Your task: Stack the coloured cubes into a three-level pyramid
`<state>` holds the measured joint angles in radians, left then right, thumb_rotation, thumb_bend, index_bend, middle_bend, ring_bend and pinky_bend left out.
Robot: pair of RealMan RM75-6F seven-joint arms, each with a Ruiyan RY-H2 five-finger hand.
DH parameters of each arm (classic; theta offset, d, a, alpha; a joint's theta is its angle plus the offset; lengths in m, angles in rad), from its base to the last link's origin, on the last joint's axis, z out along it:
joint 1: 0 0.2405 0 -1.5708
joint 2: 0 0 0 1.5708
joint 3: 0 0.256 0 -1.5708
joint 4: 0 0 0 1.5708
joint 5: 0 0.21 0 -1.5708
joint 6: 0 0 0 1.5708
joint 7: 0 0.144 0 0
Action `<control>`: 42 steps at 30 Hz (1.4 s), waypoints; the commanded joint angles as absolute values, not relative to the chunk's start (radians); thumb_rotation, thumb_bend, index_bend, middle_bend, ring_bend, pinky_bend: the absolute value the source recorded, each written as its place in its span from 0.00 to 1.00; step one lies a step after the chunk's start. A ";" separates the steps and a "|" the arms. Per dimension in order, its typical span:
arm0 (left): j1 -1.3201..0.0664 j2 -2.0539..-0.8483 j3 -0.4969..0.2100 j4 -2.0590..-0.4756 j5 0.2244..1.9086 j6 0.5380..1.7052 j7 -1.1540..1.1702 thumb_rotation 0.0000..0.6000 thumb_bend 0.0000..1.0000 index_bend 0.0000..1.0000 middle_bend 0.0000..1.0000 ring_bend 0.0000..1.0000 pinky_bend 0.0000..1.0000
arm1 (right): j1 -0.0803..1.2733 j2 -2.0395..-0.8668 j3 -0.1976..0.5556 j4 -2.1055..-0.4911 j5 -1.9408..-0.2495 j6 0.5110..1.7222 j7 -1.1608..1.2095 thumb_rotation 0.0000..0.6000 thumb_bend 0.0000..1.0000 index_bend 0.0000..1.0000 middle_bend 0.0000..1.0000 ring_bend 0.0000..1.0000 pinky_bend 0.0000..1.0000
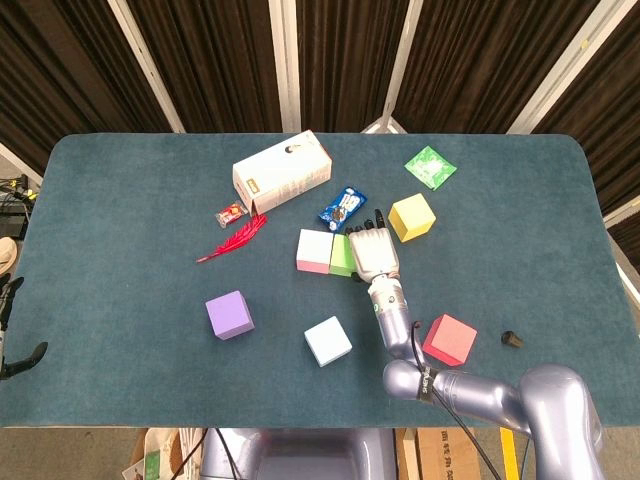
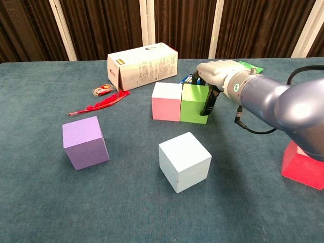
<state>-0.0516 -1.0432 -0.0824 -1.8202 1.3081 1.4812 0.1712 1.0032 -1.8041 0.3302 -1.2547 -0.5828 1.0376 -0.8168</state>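
Observation:
A pink cube (image 1: pixel 314 251) (image 2: pixel 167 101) and a green cube (image 1: pixel 341 255) (image 2: pixel 194 104) stand side by side, touching, mid-table. My right hand (image 1: pixel 371 250) (image 2: pixel 215 76) hovers over the green cube's right edge, its fingers (image 2: pixel 208 104) hanging down along that cube's right face, nothing gripped. A yellow cube (image 1: pixel 412 217) sits just right of the hand. Nearer me lie a light blue cube (image 1: pixel 328 341) (image 2: pixel 184 161), a purple cube (image 1: pixel 229 314) (image 2: pixel 84 142) and a red cube (image 1: pixel 450 339) (image 2: pixel 305 164). My left hand shows at the far left edge of the head view.
Behind the cubes are a white carton (image 1: pixel 282 171) (image 2: pixel 143 66), a blue packet (image 1: pixel 343 206) and a green packet (image 1: pixel 430 166). A red feather (image 1: pixel 233 238) (image 2: pixel 101 105) and a small candy (image 1: pixel 231 212) lie to the left. A small dark object (image 1: pixel 511 339) sits right of the red cube.

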 commanded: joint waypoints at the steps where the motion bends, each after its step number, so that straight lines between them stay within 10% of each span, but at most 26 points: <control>1: -0.052 -1.043 -0.083 -1.820 1.307 1.480 0.171 1.00 0.32 0.07 0.00 0.00 0.00 | 1.006 -1.801 0.334 -1.263 -0.567 1.037 -0.825 1.00 0.24 0.34 0.36 0.21 0.00; 30: -0.053 -1.054 -0.087 -1.815 1.307 1.489 0.175 1.00 0.32 0.07 0.00 0.00 0.00 | 1.013 -1.729 0.330 -1.391 -0.522 1.041 -0.842 1.00 0.21 0.01 0.07 0.02 0.00; 42: -0.059 -1.063 -0.080 -1.782 1.344 1.490 0.167 1.00 0.31 0.06 0.00 0.00 0.00 | 0.863 -1.499 0.333 -1.682 -0.661 1.196 -0.683 1.00 0.10 0.00 0.00 0.00 0.00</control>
